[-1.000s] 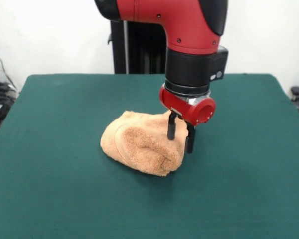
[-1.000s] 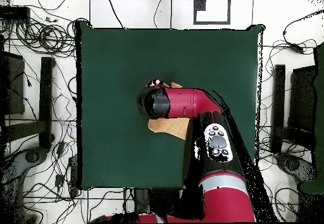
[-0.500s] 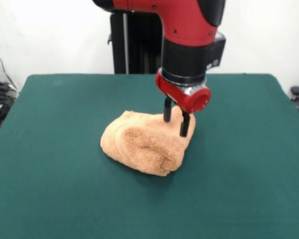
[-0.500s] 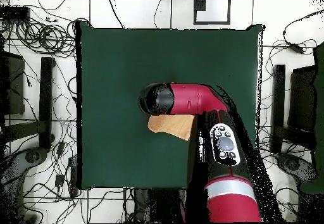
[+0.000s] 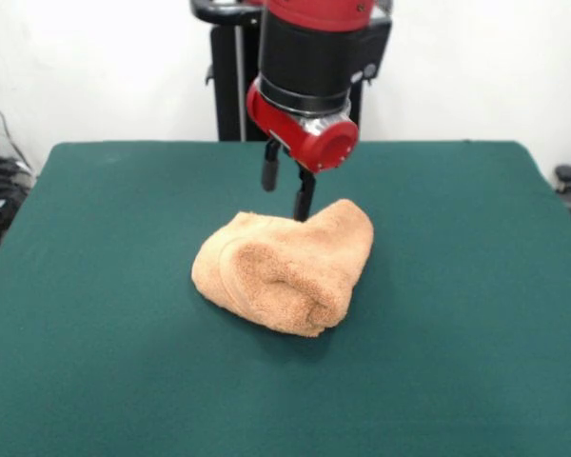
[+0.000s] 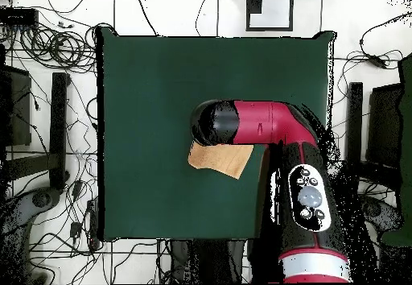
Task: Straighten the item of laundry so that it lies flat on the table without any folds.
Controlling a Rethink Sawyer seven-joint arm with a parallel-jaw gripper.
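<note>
The towel (image 5: 284, 271) sits bunched mid-frame on the table (image 5: 476, 362), rolled over itself. My gripper (image 5: 287, 193) hangs spread and empty just above its upper edge. If I pinch several layers at once, I'd likely drag the whole wad instead of unrolling it.
</note>
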